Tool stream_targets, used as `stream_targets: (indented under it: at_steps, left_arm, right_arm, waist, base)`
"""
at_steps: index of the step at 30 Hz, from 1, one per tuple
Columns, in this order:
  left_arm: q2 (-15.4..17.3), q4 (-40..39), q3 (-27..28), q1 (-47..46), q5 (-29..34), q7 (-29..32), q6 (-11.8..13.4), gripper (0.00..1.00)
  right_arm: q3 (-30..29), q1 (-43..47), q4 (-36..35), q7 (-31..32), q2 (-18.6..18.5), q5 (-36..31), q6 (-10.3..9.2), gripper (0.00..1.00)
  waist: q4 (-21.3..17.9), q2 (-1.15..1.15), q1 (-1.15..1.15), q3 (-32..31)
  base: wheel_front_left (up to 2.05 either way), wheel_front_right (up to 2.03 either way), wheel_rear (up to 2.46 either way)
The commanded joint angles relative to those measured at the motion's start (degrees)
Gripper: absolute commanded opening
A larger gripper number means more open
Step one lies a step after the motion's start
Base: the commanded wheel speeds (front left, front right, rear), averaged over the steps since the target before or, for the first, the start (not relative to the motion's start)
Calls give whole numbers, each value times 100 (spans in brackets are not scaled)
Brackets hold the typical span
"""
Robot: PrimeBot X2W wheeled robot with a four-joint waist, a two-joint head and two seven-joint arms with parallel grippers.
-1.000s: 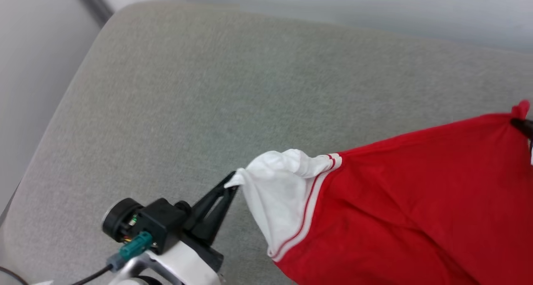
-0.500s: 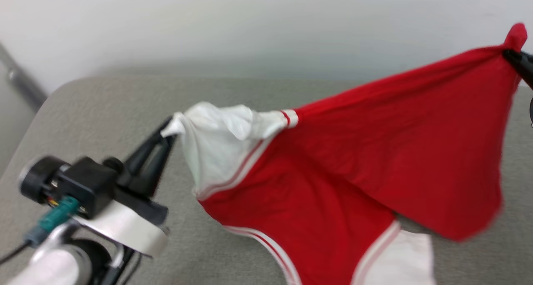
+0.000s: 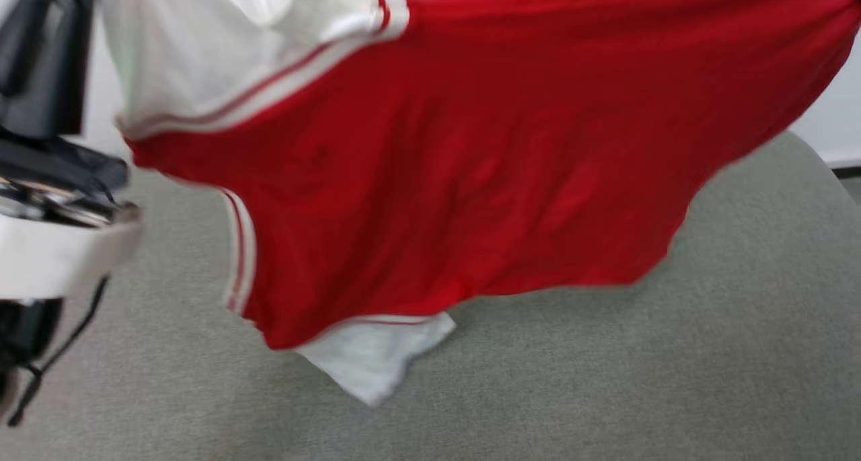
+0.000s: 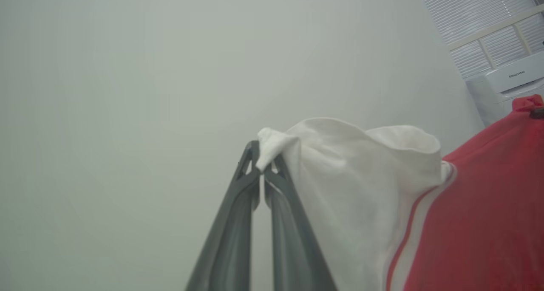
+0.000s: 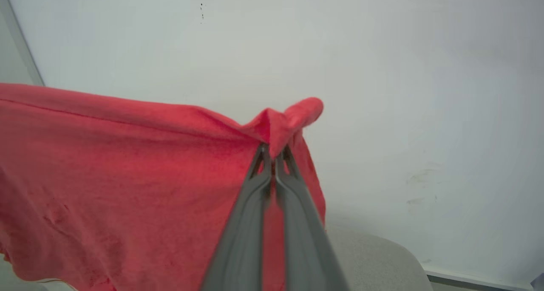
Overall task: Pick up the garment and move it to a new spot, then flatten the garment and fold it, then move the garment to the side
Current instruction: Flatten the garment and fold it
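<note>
The garment (image 3: 457, 171), red with white sleeves and striped trim, hangs stretched in the air above the grey cushioned surface (image 3: 672, 367). My left gripper (image 4: 262, 168) is shut on the tip of a white sleeve (image 4: 348, 189). My right gripper (image 5: 272, 155) is shut on a bunched red corner of the garment (image 5: 127, 168). In the head view the left arm's dark wrist and pale forearm (image 3: 47, 178) sit at the left edge, and the lower white sleeve (image 3: 377, 357) hangs down just above the surface. The chest lettering is hidden.
A pale wall (image 5: 382, 70) rises behind the grey surface. A white air-conditioner unit (image 4: 510, 78) and window blinds (image 4: 480, 23) stand at the far right of the left wrist view. The surface's rounded corner (image 3: 807, 158) is at the right.
Both arms have lifted the garment high, from near the surface to spread in the air. The head camera has also shifted, so the whole picture has moved.
</note>
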Motion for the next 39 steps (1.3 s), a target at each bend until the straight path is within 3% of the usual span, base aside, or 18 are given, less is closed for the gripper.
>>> stream_targets:
  at_steps: [1, 9, 12, 18, 23, 28, 35, 39]
  left_arm:
    - [8, -40, 125, -221, 41, -59, 37, 0]
    - [100, -15, 384, -1397, 90, -12, -145, 0]
    - [173, 53, 297, -1989, 261, 107, -307, 0]
    - [-41, 745, 73, -3362, 322, 198, -710, 0]
    - [-377, 1739, -307, -4549, 552, 71, -1170, 0]
    - [-705, 2623, -531, -5581, 827, -93, -1414, 0]
    - [-1207, 4020, -760, -7005, 1348, -614, -1493, 0]
    - [-1450, 4760, -783, -7465, 1412, -933, -1516, 0]
  right_arm:
    - [-51, -132, -102, -43, 60, -50, -3, 0]
    - [-202, -496, -463, -284, 182, -234, -4, 0]
    - [-290, -768, -484, -395, 250, -285, -4, 0]
    - [-343, -1459, -279, -679, 236, -464, -4, 0]
    - [-227, -2116, 281, -1058, 285, -771, -4, 0]
    - [8, -2807, 890, -1465, 307, -1060, -4, 0]
    - [-17, -4226, 2313, -2220, 730, -1356, -4, 0]
    - [126, -4810, 2978, -2656, 754, -1583, -5, 0]
  waist:
    - [-125, 0, 0, 125]
    - [-347, 0, 0, 699]
    - [-376, 0, 0, 1045]
    - [-334, 0, 0, 1878]
    - [-249, 0, 0, 2498]
    - [-191, 0, 0, 2945]
    - [-112, 0, 0, 3615]
    - [-34, 0, 0, 3910]
  base:
    - [0, 0, 0]
    - [0, 0, 0]
    - [0, 0, 0]
    - [0, 0, 0]
    - [0, 0, 0]
    - [0, 0, 0]
    - [0, 0, 0]
    - [0, 0, 0]
